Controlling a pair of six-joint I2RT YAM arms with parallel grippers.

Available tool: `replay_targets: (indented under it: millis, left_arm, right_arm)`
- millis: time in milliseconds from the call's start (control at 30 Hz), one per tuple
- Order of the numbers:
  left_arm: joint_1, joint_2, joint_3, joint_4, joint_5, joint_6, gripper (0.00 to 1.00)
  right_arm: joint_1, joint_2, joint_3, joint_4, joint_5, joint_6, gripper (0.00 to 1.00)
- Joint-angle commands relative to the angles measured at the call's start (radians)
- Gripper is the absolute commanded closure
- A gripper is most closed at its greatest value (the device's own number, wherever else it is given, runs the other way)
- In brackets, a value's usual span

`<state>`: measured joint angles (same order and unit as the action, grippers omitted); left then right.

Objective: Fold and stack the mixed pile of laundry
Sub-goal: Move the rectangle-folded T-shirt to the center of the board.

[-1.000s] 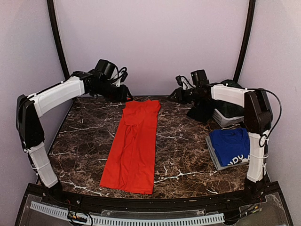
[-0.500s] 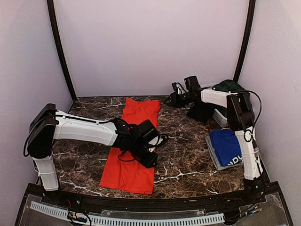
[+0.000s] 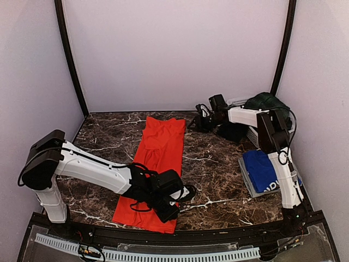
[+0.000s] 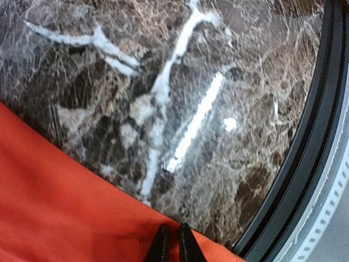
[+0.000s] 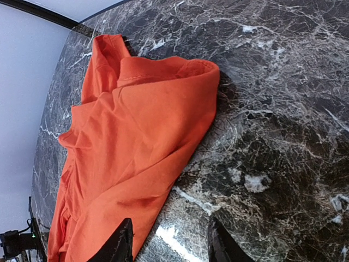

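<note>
The red-orange T-shirt (image 3: 158, 164) lies as a long folded strip down the middle of the marble table. My left gripper (image 3: 187, 192) sits low at its near right corner. In the left wrist view its fingertips (image 4: 169, 244) are pinched together on the shirt's hem (image 4: 65, 207). My right gripper (image 3: 194, 124) hovers at the far end, just right of the collar. Its jaws stand open (image 5: 170, 245) over bare marble beside the shirt's edge (image 5: 136, 136), holding nothing. A dark green garment (image 3: 266, 101) and a black one (image 3: 233, 131) hang from the basket at the right.
A white slotted basket (image 3: 255, 135) stands at the far right. In front of it a folded royal blue T-shirt (image 3: 266, 168) lies on a grey tray (image 3: 246, 180). The table's black front rim (image 4: 322, 136) runs close to my left gripper.
My left arm swung from the far left corner to the shirt's near right corner, came down and closed its jaws. My right gripper shifted a little left toward the collar and opened wider.
</note>
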<state>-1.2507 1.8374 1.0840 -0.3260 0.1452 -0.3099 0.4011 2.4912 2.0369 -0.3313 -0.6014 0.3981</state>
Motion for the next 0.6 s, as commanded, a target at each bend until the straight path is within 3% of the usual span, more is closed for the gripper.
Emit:
replay_targets:
  millis: [0,233,400,567]
  left_arm:
    - [-0.012,-0.087,-0.122,-0.051,0.024,0.014,0.91]
    - [-0.012,-0.260,-0.147,-0.062,-0.034,-0.003,0.81]
    - [-0.012,-0.262,-0.142,-0.072,-0.124,-0.018,0.79]
    - [-0.012,-0.197,-0.139,-0.045,-0.096,-0.031,0.79]
  right_arm:
    - [0.004,0.019,0.052,-0.023,0.044,-0.034,0.56]
    - [0.012,0.113,0.150,0.009,-0.035,0.004,0.56]
    - [0.025,0.174,0.212,0.043,-0.042,0.043,0.55]
    - [0.027,0.248,0.327,0.020,-0.046,0.084,0.58]
